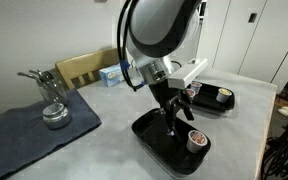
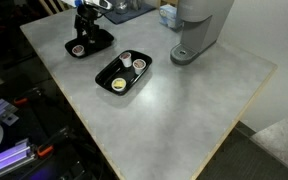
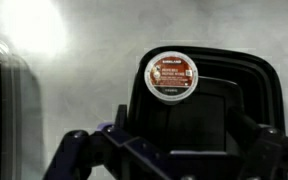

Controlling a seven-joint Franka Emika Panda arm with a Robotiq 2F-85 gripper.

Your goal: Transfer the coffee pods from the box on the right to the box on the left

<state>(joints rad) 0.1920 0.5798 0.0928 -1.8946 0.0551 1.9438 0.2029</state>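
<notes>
My gripper (image 3: 172, 142) hangs wide open, nothing in it; pod (image 3: 171, 77) sits just ahead in the box (image 3: 249, 75); looks light, thin-walled, foil top, so I'd pinch the sides gently.

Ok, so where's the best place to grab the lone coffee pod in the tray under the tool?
Take the coffee pod by its round sides just under the rim, coming straight down from above: it sits upright in the tray, foil lid facing up.
</notes>
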